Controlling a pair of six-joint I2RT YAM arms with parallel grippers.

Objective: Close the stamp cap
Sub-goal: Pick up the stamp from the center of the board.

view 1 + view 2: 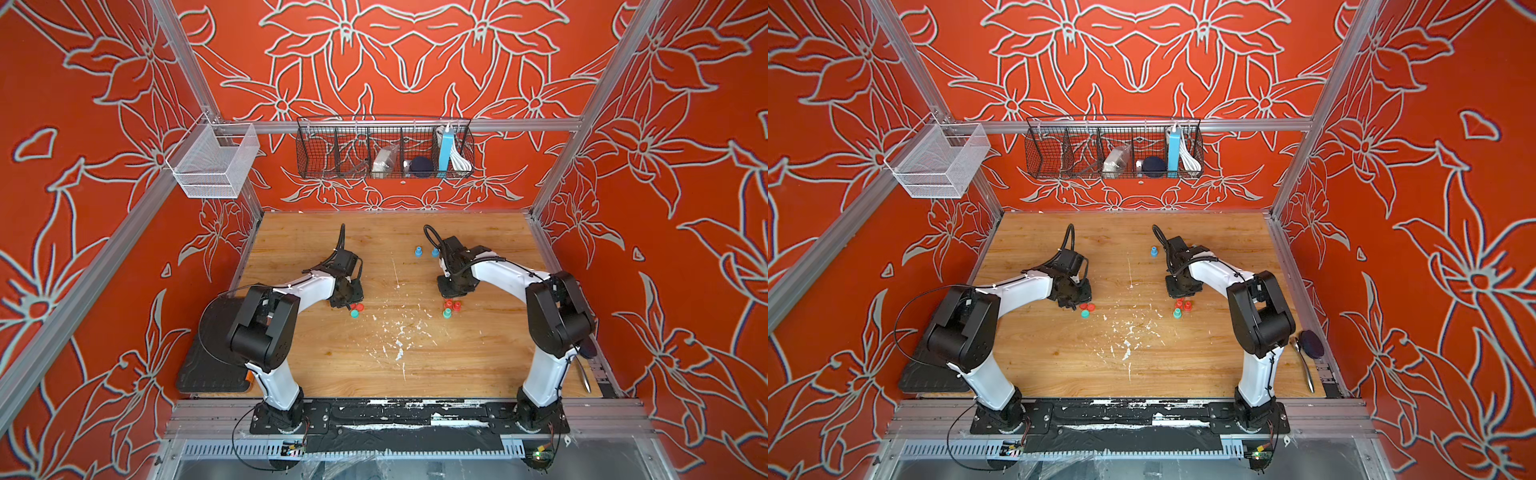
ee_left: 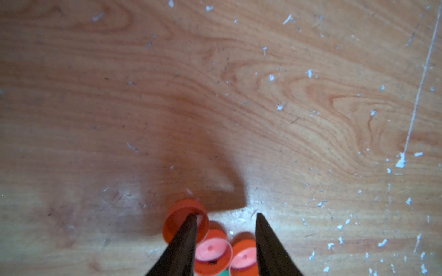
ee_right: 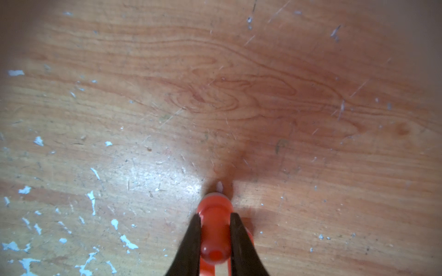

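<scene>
Right tool (image 3: 215, 214) is clamped on the neck of an orange-red plastic knob-handled stamp (image 3: 214, 229), lower middle of the right wrist view; wide end points past the tips toward the wooden bench (image 3: 215, 95), prob to leave the face free for capping. Left tool (image 2: 226, 214) is apart, nothing pinched btw the jaws; lower middle of the left wrist view, one finger (image 2: 184, 239) overlaps an orange-red open round plastic cap (image 2: 175, 222); can't tell if the tip is inside the rim or just in front. Two spare orange-red caps w/ pink insides (image 2: 211, 253) lie on the bench btw the fingers, mouths up. In both top views the tools sit well apart, centre-left vs centre-right; cap not on stamp yet; my read: left needs a proper grip on the cap first, then bring the two together.
</scene>
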